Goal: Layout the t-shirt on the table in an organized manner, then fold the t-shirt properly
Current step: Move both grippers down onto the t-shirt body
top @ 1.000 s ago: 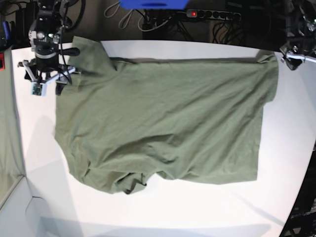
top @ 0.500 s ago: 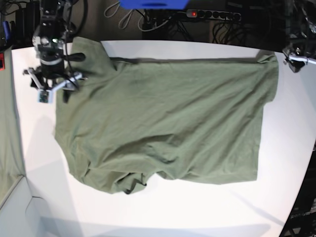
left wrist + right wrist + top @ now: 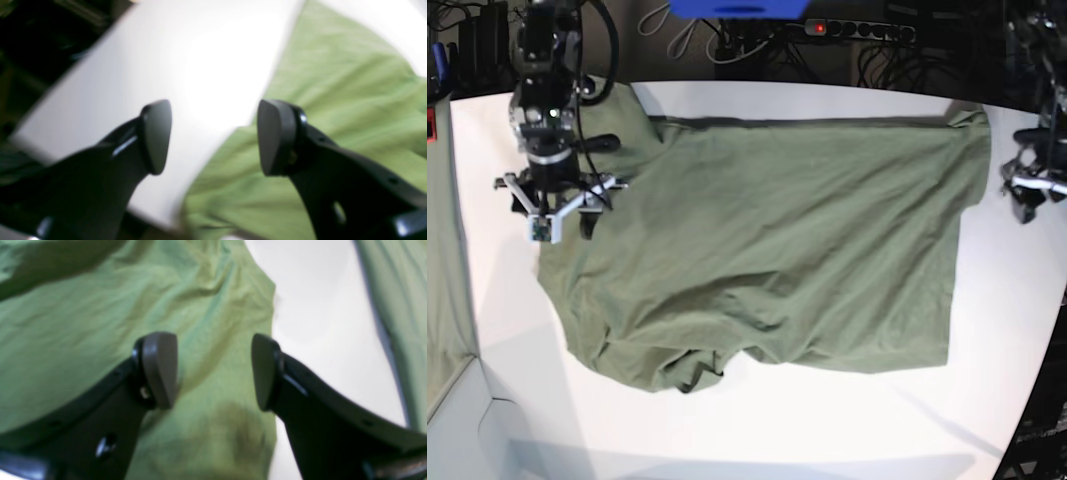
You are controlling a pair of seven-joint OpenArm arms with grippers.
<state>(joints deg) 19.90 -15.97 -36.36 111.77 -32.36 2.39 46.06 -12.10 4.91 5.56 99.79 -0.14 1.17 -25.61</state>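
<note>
Your overhead view is evenly lit and sharp; the table goes bright but not blown, and the background behind it is dim. Soft shadows sit under the shirt hem and beside the right gripper. Your left wrist view is badly smeared: the table glares white between the fingers, and the shirt past the other finger is soft. Your right wrist view is blurred too; a dark shadow falls on the shirt just below the fingers, and the tabletop glares beyond them.
</note>
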